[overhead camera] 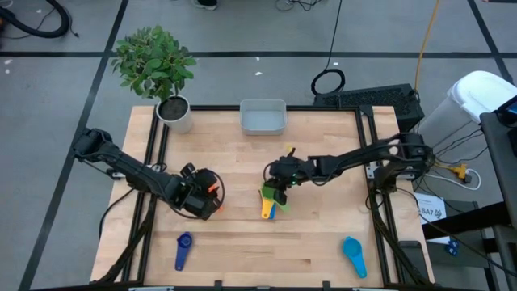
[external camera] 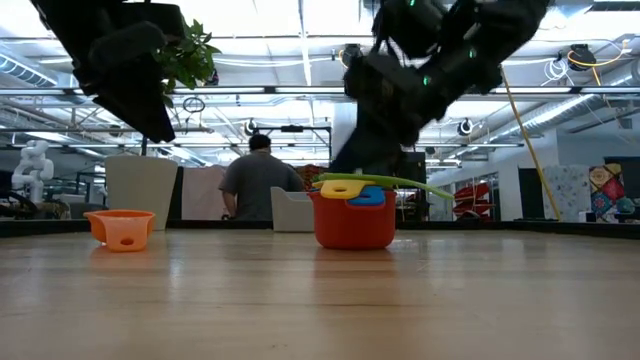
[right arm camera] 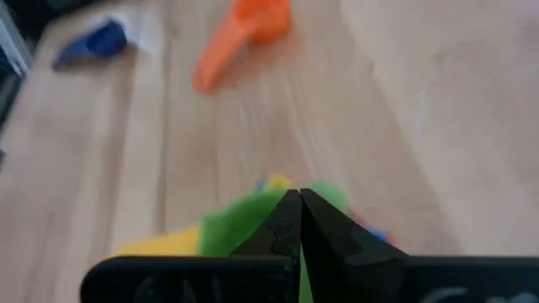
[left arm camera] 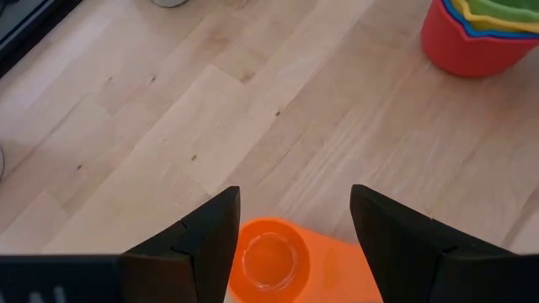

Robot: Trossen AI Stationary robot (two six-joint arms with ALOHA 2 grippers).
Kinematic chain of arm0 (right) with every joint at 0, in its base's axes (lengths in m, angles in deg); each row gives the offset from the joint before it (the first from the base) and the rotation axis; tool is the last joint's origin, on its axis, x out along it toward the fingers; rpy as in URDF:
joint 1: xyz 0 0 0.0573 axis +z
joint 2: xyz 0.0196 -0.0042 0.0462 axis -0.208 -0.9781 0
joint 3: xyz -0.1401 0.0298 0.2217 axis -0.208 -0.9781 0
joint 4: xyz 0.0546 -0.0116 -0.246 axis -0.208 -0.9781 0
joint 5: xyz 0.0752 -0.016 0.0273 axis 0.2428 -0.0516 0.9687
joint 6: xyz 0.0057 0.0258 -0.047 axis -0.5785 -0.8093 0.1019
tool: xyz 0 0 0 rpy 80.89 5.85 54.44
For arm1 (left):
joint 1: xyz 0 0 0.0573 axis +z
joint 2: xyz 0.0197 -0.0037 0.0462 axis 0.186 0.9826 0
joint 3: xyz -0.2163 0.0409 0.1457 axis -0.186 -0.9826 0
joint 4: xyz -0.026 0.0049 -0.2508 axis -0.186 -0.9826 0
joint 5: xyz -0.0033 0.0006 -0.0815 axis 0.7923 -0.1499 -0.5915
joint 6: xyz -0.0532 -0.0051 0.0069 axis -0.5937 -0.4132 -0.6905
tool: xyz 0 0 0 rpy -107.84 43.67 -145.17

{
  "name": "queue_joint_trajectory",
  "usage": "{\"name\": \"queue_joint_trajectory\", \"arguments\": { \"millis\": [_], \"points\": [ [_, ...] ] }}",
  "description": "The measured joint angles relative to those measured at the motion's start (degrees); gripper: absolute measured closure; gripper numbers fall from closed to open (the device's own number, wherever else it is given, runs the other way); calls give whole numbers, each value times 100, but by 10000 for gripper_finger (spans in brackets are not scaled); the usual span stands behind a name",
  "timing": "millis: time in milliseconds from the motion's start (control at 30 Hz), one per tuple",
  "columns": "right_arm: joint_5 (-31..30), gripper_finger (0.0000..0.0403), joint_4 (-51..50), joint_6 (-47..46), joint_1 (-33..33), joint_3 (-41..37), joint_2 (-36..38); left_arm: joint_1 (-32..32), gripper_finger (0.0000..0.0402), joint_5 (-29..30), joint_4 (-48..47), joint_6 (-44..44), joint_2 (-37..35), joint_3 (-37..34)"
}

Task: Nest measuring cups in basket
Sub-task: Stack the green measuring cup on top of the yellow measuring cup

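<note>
Orange cup (left arm camera: pixel 271 263) is well below the spread left gripper (left arm camera: pixel 290 231) at table centre-left, while the right gripper (right arm camera: pixel 299 220) is pressed together above the nested stack (overhead camera: pixel 272 200); the orange cup must next be pinched and carried to the stack, the basket (overhead camera: pixel 262 117) waiting at twelve o'clock.

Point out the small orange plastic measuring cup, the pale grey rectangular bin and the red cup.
orange plastic measuring cup (external camera: pixel 121 228): low view, bowl wall.
pale grey rectangular bin (overhead camera: pixel 263 127): high view, near rim.
red cup (external camera: pixel 354 225): low view, outer wall.
</note>
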Motion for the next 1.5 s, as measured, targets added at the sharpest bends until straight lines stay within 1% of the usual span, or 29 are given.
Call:
{"name": "queue_joint_trajectory", "arguments": {
  "millis": [133, 200, 300, 433, 500, 567, 667, 967, 1100, 1233, 1333, 1400, 1500],
  "points": [
    [-18, 403, -35, 151, 0, 107, 447, -9, 172, 0, -3, -6, 2, 0],
    [-85, 403, -355, 181, 0, 150, 613, -5, 172, 0, -4, -28, 0, 0],
    [-364, 403, -1349, 228, 2, 175, 813, -5, 172, 0, 3, -92, 2, 0],
    [-960, 403, -2934, 157, 77, 171, 984, -37, 172, -1, 54, -112, 2, 0],
    [-1129, 403, -3390, 85, 192, 168, 995, -37, 172, -10, 148, -21, 2, 0],
    [-1146, 403, -3633, -13, 355, 166, 987, -26, 172, -14, 319, 139, 15, 0],
    [-1040, 403, -3565, -231, 599, 168, 956, 48, 172, -46, 557, 335, 26, 0],
    [-1068, 403, -3251, -814, 1182, 168, 911, 246, 172, -58, 1032, 674, 49, 0],
    [-1211, 403, -3283, -849, 1319, 168, 751, 304, 172, -114, 1089, 776, 339, -2],
    [-1361, 403, -3271, -826, 1359, 116, 674, 339, 172, -484, 1424, 1007, 837, -2],
    [-1377, 403, -3264, -821, 1353, -26, 663, 341, 172, -555, 1835, 1131, 1141, 2],
    [-1360, 403, -3038, -835, 1353, -130, 663, 342, 172, -569, 1990, 1158, 1257, -3],
    [-1331, 403, -2733, -905, 1353, -237, 663, 392, 172, -578, 2572, 1291, 1437, 7]
  ]
}}
